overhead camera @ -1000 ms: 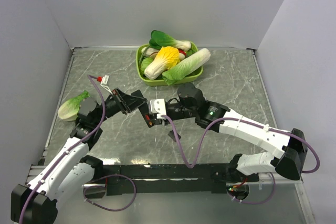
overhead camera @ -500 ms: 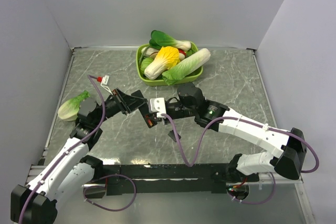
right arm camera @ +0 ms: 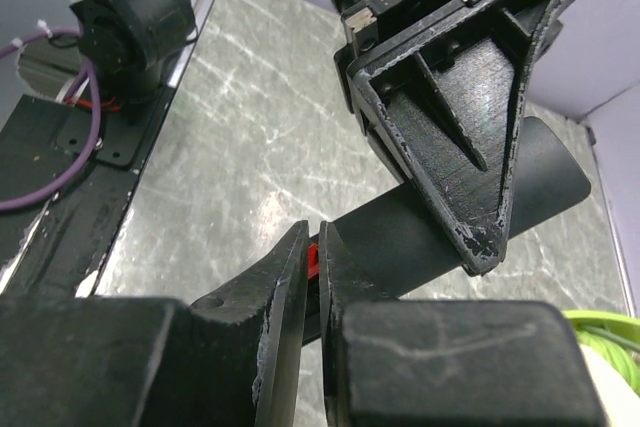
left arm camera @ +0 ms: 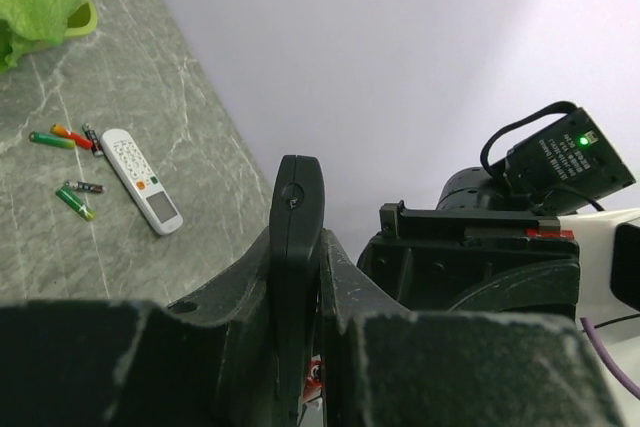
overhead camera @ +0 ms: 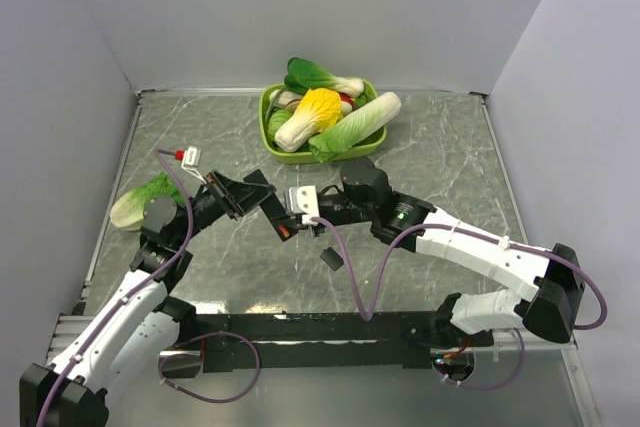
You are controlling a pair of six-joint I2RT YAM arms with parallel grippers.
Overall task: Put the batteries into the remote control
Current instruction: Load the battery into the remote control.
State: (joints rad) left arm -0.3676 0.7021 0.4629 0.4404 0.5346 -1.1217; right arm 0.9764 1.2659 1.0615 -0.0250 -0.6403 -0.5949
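Grey marbled bench (overhead camera: 450, 157) lies open from 1 to 5 o'clock; a lime-green bowl of leafy vegetables (overhead camera: 264, 107) blocks 12; a loose green cabbage sits at 9; left arm (overhead camera: 150, 277) and right arm (overhead camera: 470, 247), meeting on a slim black bar remote (left arm camera: 297, 217), bar the centre; small black square cover (overhead camera: 330, 258) toward 6.

the left arm (overhead camera: 120, 312) and right arm (overhead camera: 480, 252) wear white shells between round black joints, with black end blocks at 7 and 4 o'clock. a purple cable (overhead camera: 352, 292) loops off each. the left tool (left arm camera: 297, 247) and right tool (right arm camera: 312, 237) are black plastic, edges scuffed pale grey. a black boxy module (left arm camera: 560, 162), at 3 o'clock in the left wrist view, carries a green light and white lettering.
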